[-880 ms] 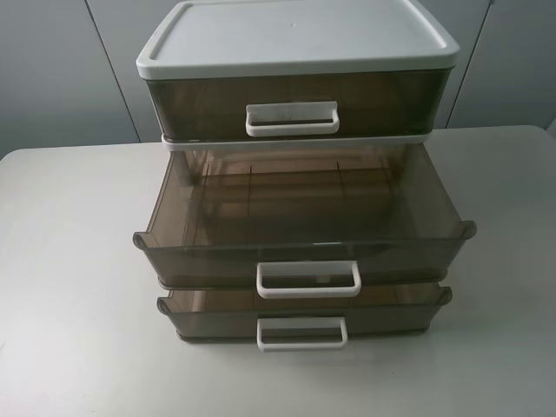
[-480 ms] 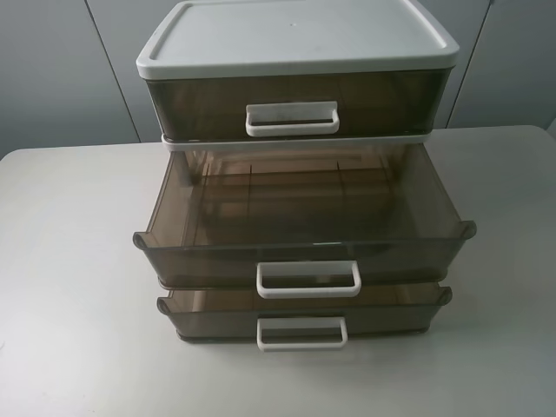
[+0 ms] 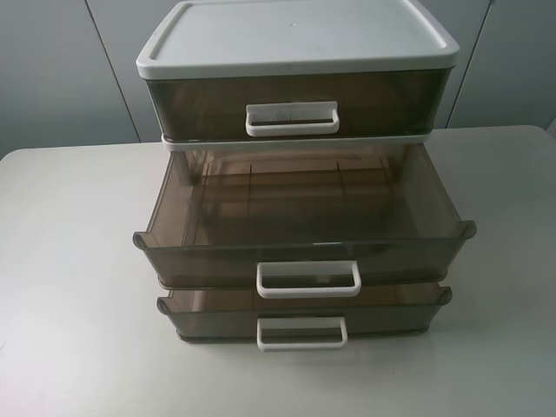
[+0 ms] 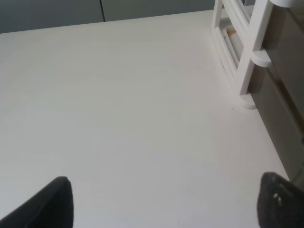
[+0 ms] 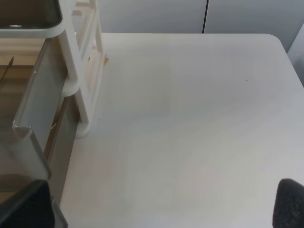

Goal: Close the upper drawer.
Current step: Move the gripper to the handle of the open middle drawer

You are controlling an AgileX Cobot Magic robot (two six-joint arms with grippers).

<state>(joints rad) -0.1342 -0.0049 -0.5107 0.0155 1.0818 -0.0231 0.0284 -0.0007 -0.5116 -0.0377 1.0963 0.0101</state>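
A three-drawer cabinet with a white lid [image 3: 295, 35] stands on the table. Its top drawer [image 3: 295, 97] of smoky brown plastic sits flush under the lid, with a white handle [image 3: 292, 119]. The middle drawer [image 3: 304, 248] is pulled far out and looks empty. The bottom drawer [image 3: 208, 317] sticks out a little. Neither gripper shows in the exterior high view. My left gripper [image 4: 171, 204] is open over bare table beside the cabinet's white frame [image 4: 247, 52]. My right gripper [image 5: 156, 209] is open on the other side, next to the frame [image 5: 83, 71] and a drawer corner [image 5: 28, 142].
The white table [image 3: 69, 261] spreads on both sides of the cabinet and in front of it. Grey wall panels [image 3: 52, 69] stand behind it. The table's rounded far corner [image 5: 278, 40] shows in the right wrist view.
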